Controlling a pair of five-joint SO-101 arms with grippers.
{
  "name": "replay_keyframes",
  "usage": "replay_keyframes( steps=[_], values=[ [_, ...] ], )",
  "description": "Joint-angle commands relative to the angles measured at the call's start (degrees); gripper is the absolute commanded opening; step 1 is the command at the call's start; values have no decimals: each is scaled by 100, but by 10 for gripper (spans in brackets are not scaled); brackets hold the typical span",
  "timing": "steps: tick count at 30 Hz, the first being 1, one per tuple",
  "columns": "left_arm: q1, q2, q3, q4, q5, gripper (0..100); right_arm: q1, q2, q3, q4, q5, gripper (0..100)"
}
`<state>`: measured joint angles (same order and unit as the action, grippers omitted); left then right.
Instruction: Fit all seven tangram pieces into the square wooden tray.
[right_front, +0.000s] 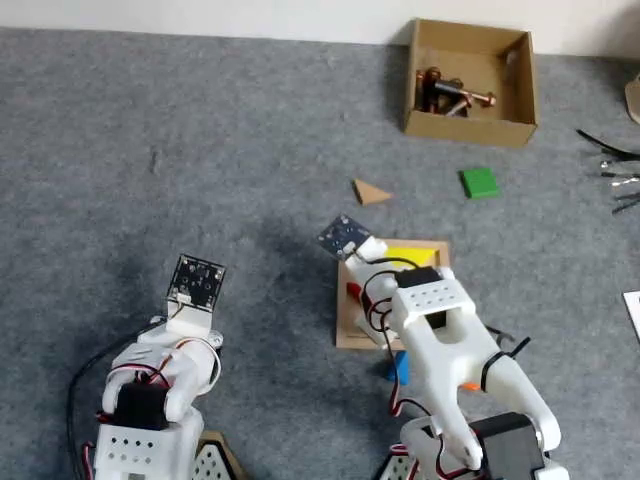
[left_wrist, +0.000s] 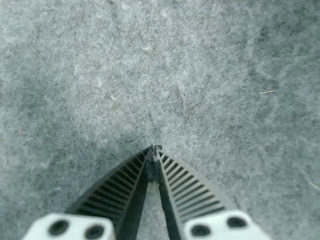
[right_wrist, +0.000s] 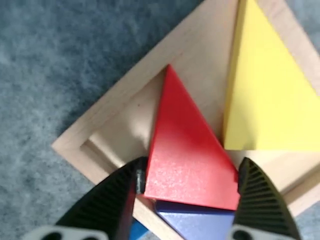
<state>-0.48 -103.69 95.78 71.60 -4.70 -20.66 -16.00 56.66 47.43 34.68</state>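
Tray (right_front: 346, 335) sits on the grey mat (right_front: 200, 130) in front of the right arm, with a yellow triangle (right_wrist: 270, 100) lying inside. The right gripper (right_wrist: 190, 182) is over the tray, fingers pressed to both sides of the red triangle (right_wrist: 185, 150), a blue piece (right_wrist: 200, 222) just under its edge. A green square (right_front: 479, 182) and a tan triangle (right_front: 371, 192) lie well apart from the tray. The left gripper (left_wrist: 154, 150) hovers over bare mat, fingers pinched together.

Sitting flat on the grey carpet (right_front: 200, 130) as a square wooden tray (right_wrist: 125, 90), holding a yellow triangle (right_wrist: 270, 95) and a red triangle (right_wrist: 187, 160) just beside each other. Showing a blue piece (right_wrist: 200, 222) under the red one's wide edge, at the rim. Leaving a green square (right_front: 479, 182) and a tan triangle (right_front: 370, 192) lying on the carpet, well apart from it.
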Motion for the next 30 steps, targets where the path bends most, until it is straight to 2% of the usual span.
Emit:
replay_keyframes(
  steps=[1, 9, 16, 26, 30],
  values=[
    [-75, -84, 136, 26, 35, 11, -22, 119, 101, 4, 18, 227],
    [-75, -84, 136, 26, 35, 11, -22, 110, 92, 13, 18, 84],
    [-75, -84, 136, 26, 35, 11, -22, 57, 75, 13, 44, 19],
    [-84, -84, 136, 26, 35, 11, -13, 57, -321, 40, 26, 5],
    [-84, -84, 136, 9, 35, 11, -13, 57, -769, 602, 35, 5]
  ],
)
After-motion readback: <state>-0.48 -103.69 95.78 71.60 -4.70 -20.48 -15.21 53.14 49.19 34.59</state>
